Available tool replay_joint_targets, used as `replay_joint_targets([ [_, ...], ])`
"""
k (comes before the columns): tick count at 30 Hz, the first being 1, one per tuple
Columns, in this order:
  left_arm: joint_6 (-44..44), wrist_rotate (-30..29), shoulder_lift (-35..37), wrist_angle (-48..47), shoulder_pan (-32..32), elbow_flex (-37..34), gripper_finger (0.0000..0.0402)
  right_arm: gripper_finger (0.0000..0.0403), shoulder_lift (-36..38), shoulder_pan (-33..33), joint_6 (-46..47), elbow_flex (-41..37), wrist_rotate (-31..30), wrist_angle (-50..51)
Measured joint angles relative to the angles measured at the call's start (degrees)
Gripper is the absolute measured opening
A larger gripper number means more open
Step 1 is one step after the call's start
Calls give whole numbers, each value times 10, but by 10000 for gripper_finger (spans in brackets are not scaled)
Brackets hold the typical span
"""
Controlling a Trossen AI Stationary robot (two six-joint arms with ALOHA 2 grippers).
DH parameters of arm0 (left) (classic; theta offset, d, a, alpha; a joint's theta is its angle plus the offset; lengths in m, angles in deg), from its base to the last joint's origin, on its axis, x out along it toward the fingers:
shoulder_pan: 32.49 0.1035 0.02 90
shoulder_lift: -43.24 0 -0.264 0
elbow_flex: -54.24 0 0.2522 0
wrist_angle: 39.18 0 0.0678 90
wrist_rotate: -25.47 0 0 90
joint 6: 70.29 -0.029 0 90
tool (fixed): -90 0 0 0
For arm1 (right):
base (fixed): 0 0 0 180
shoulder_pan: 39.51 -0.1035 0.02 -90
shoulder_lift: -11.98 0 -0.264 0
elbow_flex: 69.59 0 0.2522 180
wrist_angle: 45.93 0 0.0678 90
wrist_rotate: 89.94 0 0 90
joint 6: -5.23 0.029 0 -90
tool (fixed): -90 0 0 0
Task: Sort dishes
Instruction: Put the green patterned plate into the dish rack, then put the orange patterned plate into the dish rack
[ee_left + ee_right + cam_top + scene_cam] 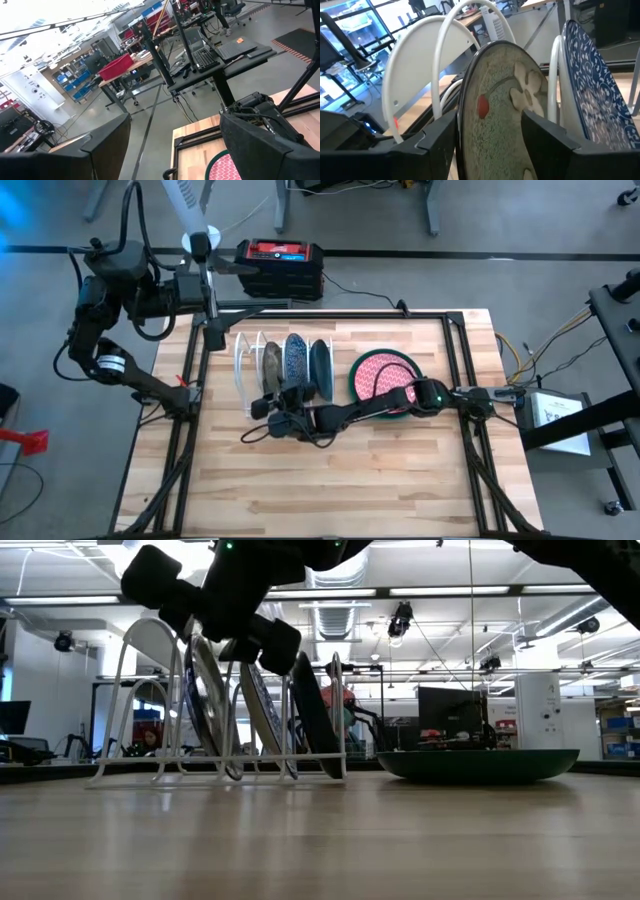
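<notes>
A white wire rack stands on the table's left half. A greyish-brown plate, a dark blue patterned plate and a dark green plate stand on edge in it. To the rack's right, a red-pink patterned plate lies flat on a dark green one. My right gripper is open at the rack's near side. One finger stands on either side of the greyish-brown plate's near edge. My left gripper is open, raised beyond the table's far left corner.
A red and black box sits on the floor behind the table. Black frame rails run along the table's sides. Bare wood stretches across the near half of the table.
</notes>
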Motion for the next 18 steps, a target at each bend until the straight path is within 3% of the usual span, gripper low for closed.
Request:
replay_joint_targets([
  [18, 3, 0, 0, -6, 0, 0, 296, 207, 0, -22, 18, 0, -5, 0],
])
